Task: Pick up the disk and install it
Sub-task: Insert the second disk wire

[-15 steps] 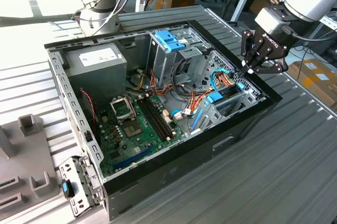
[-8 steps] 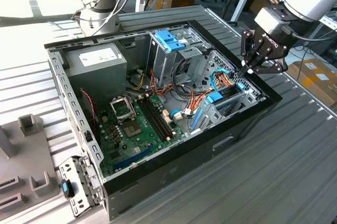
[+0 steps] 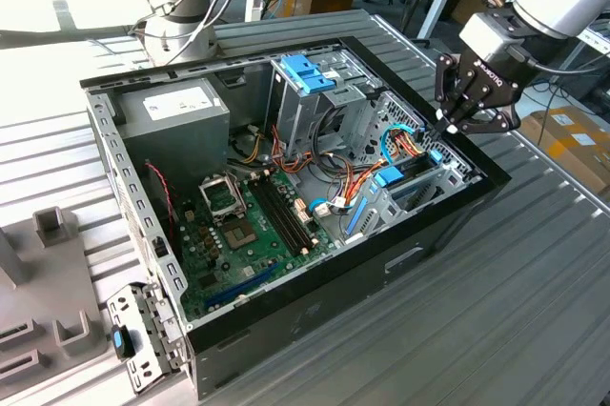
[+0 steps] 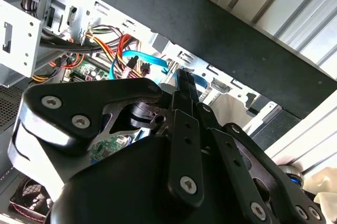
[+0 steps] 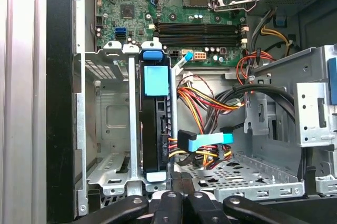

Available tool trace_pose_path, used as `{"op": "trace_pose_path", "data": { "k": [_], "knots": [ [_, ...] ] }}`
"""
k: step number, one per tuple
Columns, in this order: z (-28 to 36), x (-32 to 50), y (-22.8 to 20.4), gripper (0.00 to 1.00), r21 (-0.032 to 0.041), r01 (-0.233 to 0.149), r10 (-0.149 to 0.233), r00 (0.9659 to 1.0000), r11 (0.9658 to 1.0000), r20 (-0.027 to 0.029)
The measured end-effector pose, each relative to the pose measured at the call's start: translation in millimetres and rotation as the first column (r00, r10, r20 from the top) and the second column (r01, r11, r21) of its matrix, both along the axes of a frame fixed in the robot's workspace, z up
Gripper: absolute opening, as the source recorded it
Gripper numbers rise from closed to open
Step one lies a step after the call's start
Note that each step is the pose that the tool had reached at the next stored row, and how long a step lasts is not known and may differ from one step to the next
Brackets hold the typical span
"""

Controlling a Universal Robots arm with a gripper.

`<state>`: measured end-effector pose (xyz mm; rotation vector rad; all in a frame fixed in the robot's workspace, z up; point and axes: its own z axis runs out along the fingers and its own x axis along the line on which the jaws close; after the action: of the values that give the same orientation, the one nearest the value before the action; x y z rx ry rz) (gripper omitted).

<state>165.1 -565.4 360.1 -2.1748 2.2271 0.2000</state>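
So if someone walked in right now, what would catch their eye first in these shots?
Probably the open computer case on the ribbed metal table, its green motherboard bare. Next, the black pincer hanging at the case's edge toward the exterior view's right. Just below it the disk stands in the drive bay, bright blue at its end.

Your bench [image 3: 534,311] is ribbed grey metal, its grooves running along its length. On it, taking up most of the middle, the open computer case [image 3: 315,306] lies on its side, black-rimmed, interior facing up. Toward the exterior view's left edge of the bench sits a grey moulded fixture [image 3: 43,282] with raised blocks and slots. Just beside the case's near corner you have a small perforated metal bracket [image 3: 143,334] carrying a blue clip, close to the fixture. In the first wrist view the bench's ribs [image 5: 21,98] run alongside the case's black wall.
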Motion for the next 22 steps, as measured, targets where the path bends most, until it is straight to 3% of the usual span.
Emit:
{"op": "trace_pose_path", "data": {
  "k": [1, 5, 7, 8, 15, 22],
  "knots": [
    [0.0, 0.0, 0.0, 0.11, 0.0000, 0.000, 0.000, 1.0000, 1.0000, 0.0000],
    [0.0, 0.0, 0.0, 0.36, 0.0000, 0.000, 0.000, 1.0000, 1.0000, 0.0000],
    [0.0, -0.1, 0.0, 0.36, 0.0000, 0.000, 0.000, 1.0000, 1.0000, 0.0000],
    [0.0, -0.1, 0.0, 0.42, 0.0001, 0.000, 0.000, 1.0000, 1.0000, 0.0000],
    [8.6, -2.1, 0.0, 0.42, 0.0001, 0.000, 0.000, 1.0000, 1.0000, 0.0018],
    [8.8, -21.8, 0.0, 0.42, 0.0000, 0.000, 0.000, 1.0000, 1.0000, 0.0029]
  ]
}}
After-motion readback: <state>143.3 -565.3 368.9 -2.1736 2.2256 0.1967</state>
